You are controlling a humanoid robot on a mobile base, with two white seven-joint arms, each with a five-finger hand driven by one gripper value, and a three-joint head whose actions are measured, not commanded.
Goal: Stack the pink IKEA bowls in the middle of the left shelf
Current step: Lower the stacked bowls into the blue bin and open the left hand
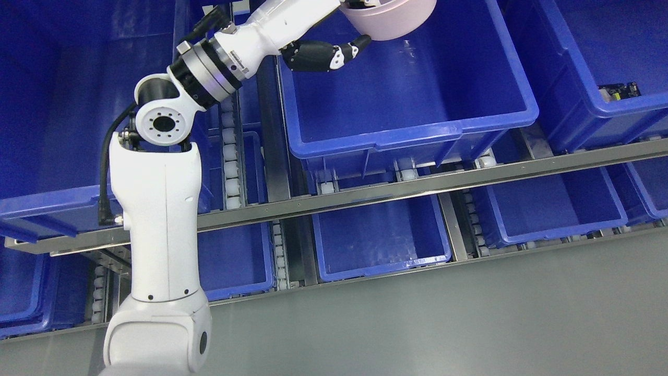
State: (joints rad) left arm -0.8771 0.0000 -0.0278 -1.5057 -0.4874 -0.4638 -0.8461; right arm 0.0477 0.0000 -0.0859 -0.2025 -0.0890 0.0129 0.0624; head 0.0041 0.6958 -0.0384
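Left hand [334, 49] under pink bowl [394, 21]

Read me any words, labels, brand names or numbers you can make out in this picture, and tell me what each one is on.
No text can be read here.
Wrist ring behind the left robot hand: a line of small print, too small to read.
Small dark item in the right bin: markings too blurred to read.
Pink bowl and centre blue bin: no print visible.

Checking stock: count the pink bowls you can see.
1. The pink bowl is held by the left hand over the blue bin, cut off by the top edge; others may be hidden.
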